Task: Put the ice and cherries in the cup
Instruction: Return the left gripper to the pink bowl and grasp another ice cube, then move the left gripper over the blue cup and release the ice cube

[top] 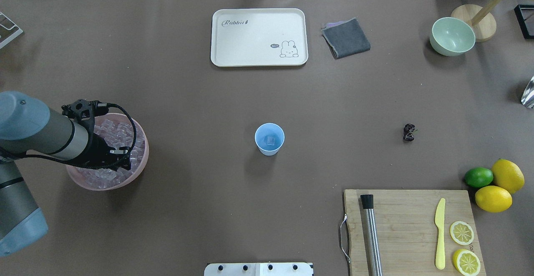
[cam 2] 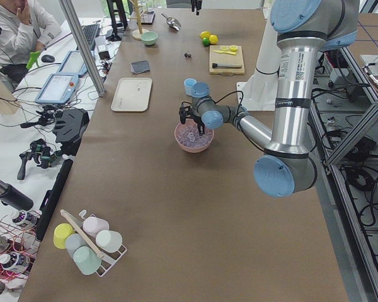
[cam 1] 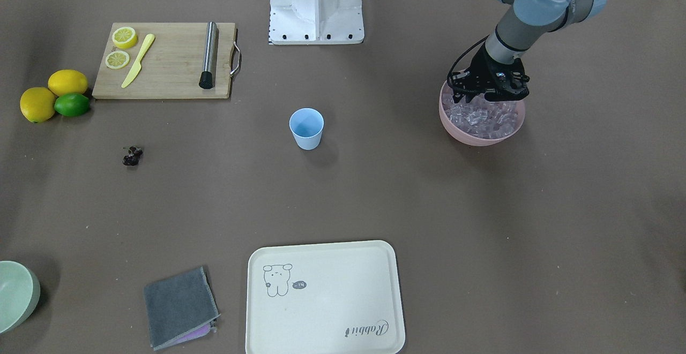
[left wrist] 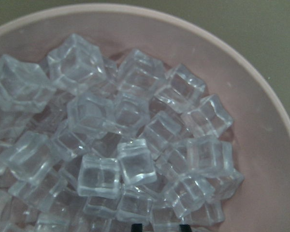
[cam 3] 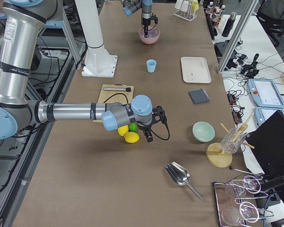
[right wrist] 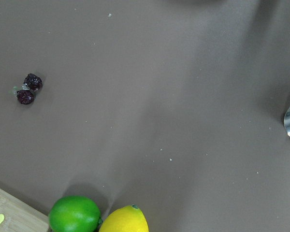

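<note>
The left gripper (cam 1: 489, 97) is hanging low over the pink bowl (cam 1: 471, 134) toward the table's (top: 187, 100) left end, its fingertips (left wrist: 133, 226) closed in the ice (left wrist: 135, 164) heaped inside, most likely on a cube. The right gripper (cam 3: 149, 136) is hovering over the table's right end, above the lemons (top: 500, 186) and lime (top: 479, 177); it is wide open.

At the table's near edge, right of the robot's base, a wooden board (top: 409, 217) is carrying a metal rod (top: 371, 234), a yellow knife (top: 440, 234) and two lemon slices (top: 464, 246). The cup (cam 1: 306, 129) is standing upright at the table's middle with one clear cube lying in its bottom. The cherries (top: 409, 132) are lying on the bare table between the cup and the right end, well apart from both. Along the far edge a cream tray (top: 250, 42), a folded grey cloth (top: 346, 38) and a pale green bowl (top: 452, 36) are sitting.
</note>
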Robot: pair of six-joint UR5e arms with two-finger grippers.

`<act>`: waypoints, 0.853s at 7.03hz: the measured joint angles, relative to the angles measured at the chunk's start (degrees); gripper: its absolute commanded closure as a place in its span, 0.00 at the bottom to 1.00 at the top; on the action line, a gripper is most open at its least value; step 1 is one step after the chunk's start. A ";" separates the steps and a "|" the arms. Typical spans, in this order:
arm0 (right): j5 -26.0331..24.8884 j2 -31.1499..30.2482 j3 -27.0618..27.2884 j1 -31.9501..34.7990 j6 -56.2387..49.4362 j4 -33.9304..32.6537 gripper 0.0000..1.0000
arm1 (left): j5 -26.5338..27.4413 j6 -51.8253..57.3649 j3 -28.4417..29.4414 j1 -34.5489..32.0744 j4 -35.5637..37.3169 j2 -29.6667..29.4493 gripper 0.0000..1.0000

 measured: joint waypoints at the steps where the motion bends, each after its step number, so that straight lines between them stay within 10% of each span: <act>1: 0.00 0.00 0.00 -0.06 0.03 -0.02 0.01 | -0.87 -0.15 -1.14 -0.33 0.11 0.23 1.00; 4: 0.00 0.05 0.04 -0.32 0.09 0.01 0.01 | -7.55 -2.42 -4.13 -5.02 0.45 -4.18 1.00; 6: 0.31 0.07 0.07 -0.64 0.09 0.04 0.01 | -7.60 -10.76 1.48 -5.04 1.39 -18.28 1.00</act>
